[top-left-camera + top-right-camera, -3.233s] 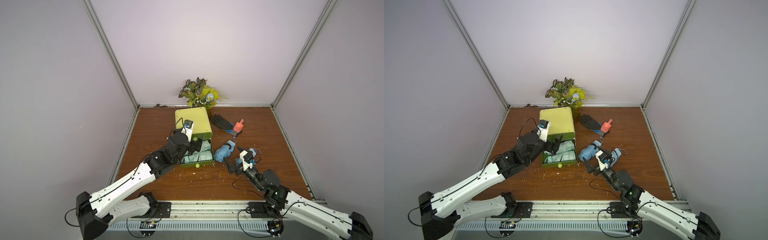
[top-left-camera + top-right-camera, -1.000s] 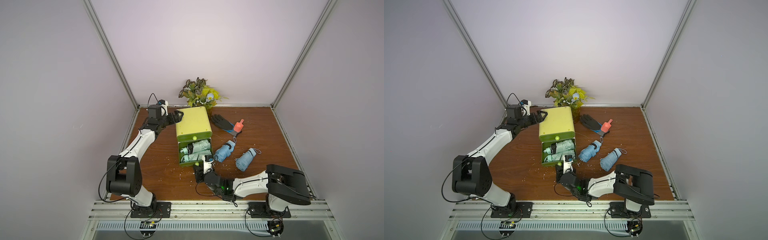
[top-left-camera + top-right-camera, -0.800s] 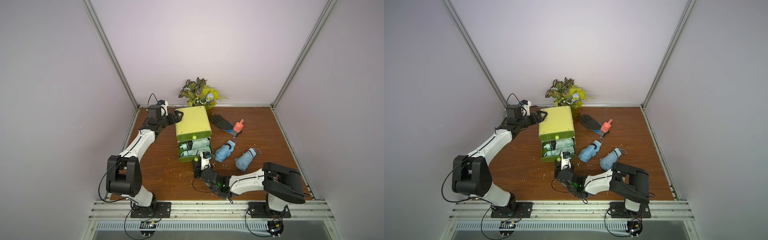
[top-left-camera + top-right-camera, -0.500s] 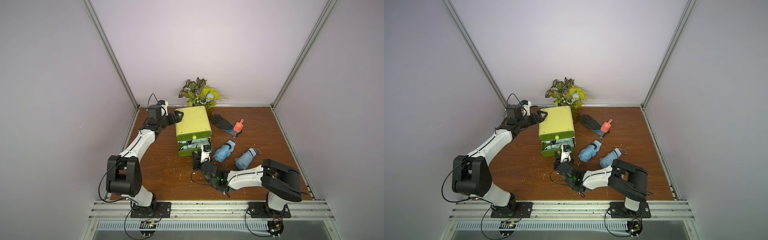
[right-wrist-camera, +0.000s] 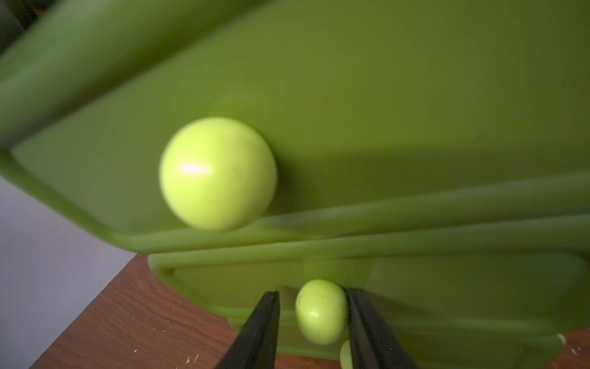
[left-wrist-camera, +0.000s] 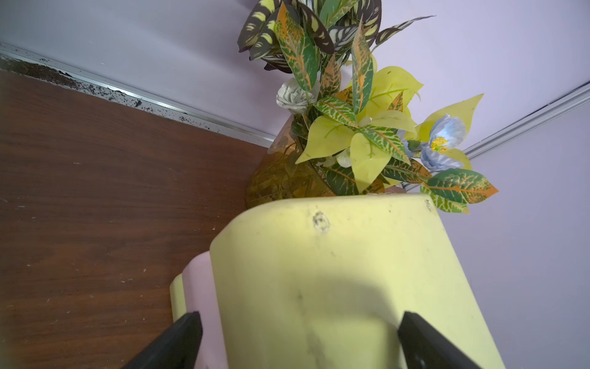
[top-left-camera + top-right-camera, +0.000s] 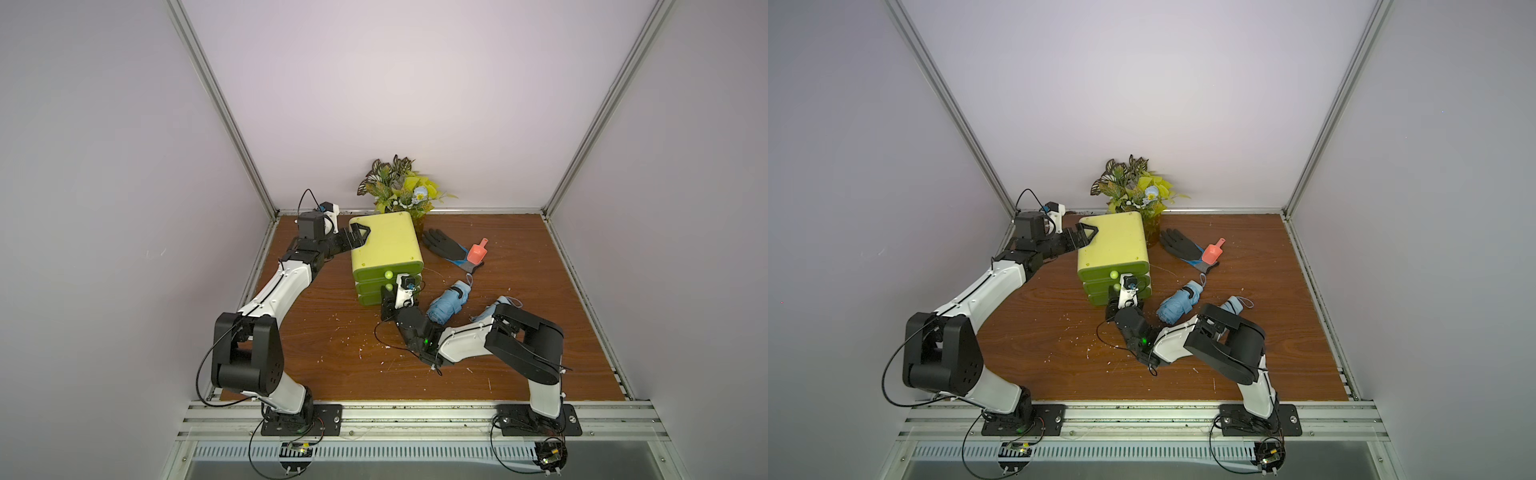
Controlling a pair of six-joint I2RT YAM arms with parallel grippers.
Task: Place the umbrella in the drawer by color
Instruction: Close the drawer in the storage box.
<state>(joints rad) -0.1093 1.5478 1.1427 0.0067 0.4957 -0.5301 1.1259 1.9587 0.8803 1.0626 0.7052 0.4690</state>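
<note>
Nearer blue umbrella (image 7: 448, 308) lies on bench (image 7: 332, 353) at 3 o'clock of right claw (image 7: 387, 294), axis 1-to-7, right arm nearer; right claw slightly spread around middle drawer knob (image 5: 321, 311), left claw (image 7: 356, 236) spread wide over cabinet (image 7: 384, 241).

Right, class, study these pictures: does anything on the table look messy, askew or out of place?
Yes. Small white specks litter the table in front of the green drawer unit, and dark grit lines the back wall's rail. A black glove and orange scoop lie beside the unit, things the task never mentions.
</note>
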